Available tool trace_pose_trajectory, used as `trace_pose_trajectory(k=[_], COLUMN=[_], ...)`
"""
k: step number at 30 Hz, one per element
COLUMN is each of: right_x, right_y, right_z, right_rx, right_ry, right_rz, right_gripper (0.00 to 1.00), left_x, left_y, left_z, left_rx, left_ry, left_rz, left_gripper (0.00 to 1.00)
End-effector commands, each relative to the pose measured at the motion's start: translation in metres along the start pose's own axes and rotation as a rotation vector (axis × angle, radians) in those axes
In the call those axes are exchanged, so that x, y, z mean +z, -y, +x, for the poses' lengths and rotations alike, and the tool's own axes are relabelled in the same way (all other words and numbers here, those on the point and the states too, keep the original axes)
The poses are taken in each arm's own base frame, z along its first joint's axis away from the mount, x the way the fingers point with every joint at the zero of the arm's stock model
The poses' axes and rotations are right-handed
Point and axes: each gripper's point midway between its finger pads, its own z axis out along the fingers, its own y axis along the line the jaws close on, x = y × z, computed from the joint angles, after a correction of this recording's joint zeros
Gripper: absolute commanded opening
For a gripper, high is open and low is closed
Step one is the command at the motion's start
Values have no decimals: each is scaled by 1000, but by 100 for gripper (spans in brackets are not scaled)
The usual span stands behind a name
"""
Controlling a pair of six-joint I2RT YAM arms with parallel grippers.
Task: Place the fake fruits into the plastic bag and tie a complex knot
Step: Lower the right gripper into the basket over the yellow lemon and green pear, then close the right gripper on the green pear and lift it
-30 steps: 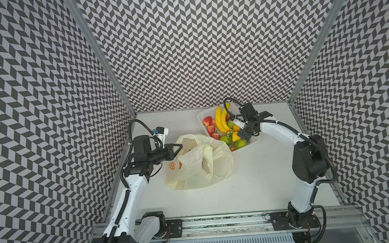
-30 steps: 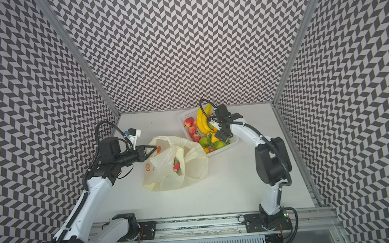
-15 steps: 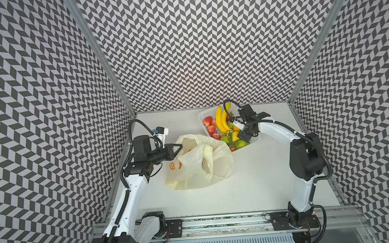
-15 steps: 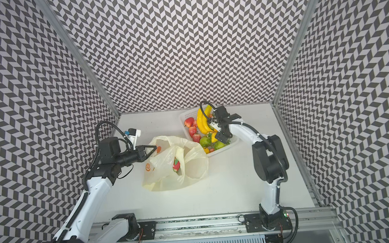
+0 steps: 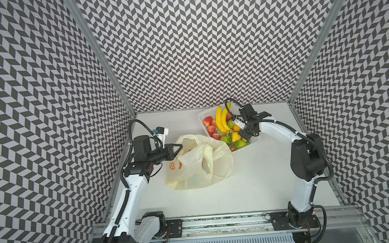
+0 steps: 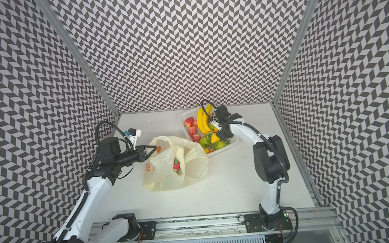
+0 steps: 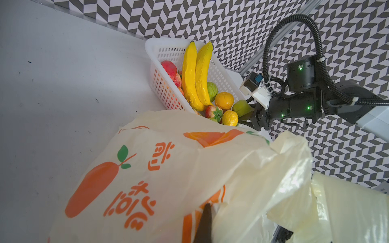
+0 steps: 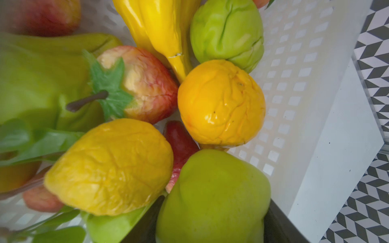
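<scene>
Right gripper (image 5: 244, 137) closer astride green pear (image 8: 212, 193); bananas (image 5: 221, 122) lengthwise toward back wall (image 5: 207, 43).

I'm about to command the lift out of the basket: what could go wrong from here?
1. The right gripper straddles a glossy green pear packed against the lemon; it may slip or drag neighbours out of the basket.
2. The left gripper pinches just one edge of the plastic bag; the sagging mouth could fold and the pear might miss it.
</scene>
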Motion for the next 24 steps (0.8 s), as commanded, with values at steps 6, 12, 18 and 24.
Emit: trace_pose_trajectory(k=[6, 12, 18, 24], right_x=[-47, -70, -101, -137], right_y=[7, 3, -16, -37], right_z=[-19, -31, -43, -43], right_rx=[174, 313, 411, 428], right_ry=[174, 329, 526, 648], right_rz=[-57, -141, -298, -429], right_gripper=[32, 32, 32, 30], left_x=[-1, 2, 5, 5], left_y=[5, 9, 6, 6], left_z=[2, 3, 3, 5], left_rx=[4, -2, -14, -8], left_ry=[-2, -4, -5, -9], left_rz=[31, 48, 46, 44], left_gripper=[0, 0, 0, 0])
